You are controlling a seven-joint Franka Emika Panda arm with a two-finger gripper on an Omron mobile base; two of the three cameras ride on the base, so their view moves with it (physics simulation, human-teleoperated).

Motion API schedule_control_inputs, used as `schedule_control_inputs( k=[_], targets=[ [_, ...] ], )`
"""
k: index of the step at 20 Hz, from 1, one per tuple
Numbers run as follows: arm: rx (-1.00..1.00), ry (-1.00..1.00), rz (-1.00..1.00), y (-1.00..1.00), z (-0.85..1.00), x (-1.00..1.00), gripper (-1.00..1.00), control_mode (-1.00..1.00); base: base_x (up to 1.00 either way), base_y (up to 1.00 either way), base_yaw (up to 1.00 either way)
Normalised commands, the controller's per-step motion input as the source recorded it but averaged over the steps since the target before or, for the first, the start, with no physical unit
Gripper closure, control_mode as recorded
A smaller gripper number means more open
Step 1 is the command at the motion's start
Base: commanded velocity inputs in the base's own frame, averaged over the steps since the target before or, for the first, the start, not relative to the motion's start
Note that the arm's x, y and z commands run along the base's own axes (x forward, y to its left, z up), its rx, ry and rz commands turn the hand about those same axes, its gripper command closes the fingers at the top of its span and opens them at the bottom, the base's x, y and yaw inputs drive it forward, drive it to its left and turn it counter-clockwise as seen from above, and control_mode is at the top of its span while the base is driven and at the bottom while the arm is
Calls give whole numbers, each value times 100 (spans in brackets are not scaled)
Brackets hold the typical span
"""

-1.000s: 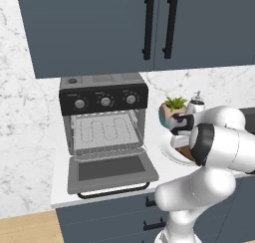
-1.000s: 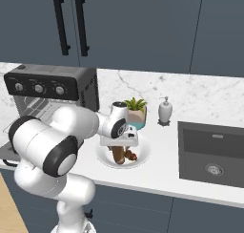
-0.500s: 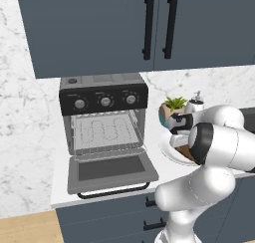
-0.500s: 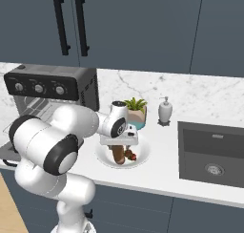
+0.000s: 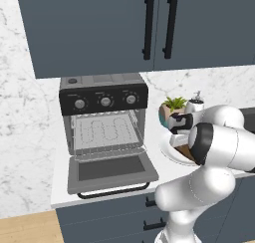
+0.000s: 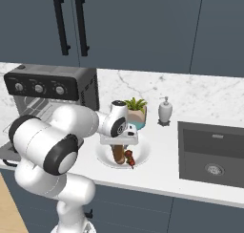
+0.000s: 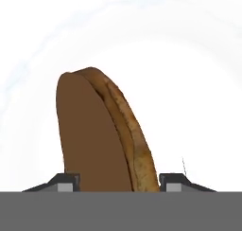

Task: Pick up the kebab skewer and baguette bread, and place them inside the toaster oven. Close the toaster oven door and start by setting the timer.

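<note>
About as high now as a second ago, the gripper (image 7: 117,180) straddles the loaf (image 7: 101,130) on the plate (image 6: 143,153); whether its jaws grip yet, I cannot tell. Oven (image 5: 104,117) stands open.

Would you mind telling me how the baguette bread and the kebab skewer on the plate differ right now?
The baguette bread is a thick, plain brown loaf; the kebab skewer is slimmer, with small dark red chunks. The baguette bread sits between the fingers of the gripper; the kebab skewer lies free beside it. Both rest on the white plate, outside the open toaster oven.
</note>
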Motion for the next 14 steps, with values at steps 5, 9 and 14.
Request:
schedule_control_inputs(
  k=[5, 9, 14],
  targets=[
    [0, 0, 0, 0, 6, -5, 100, -100, 0, 0, 0],
    [0, -6, 2, 0, 51, -23, 100, -100, 0, 0, 0],
    [0, 0, 3, 3, 17, -4, 100, -100, 0, 0, 0]
  ],
)
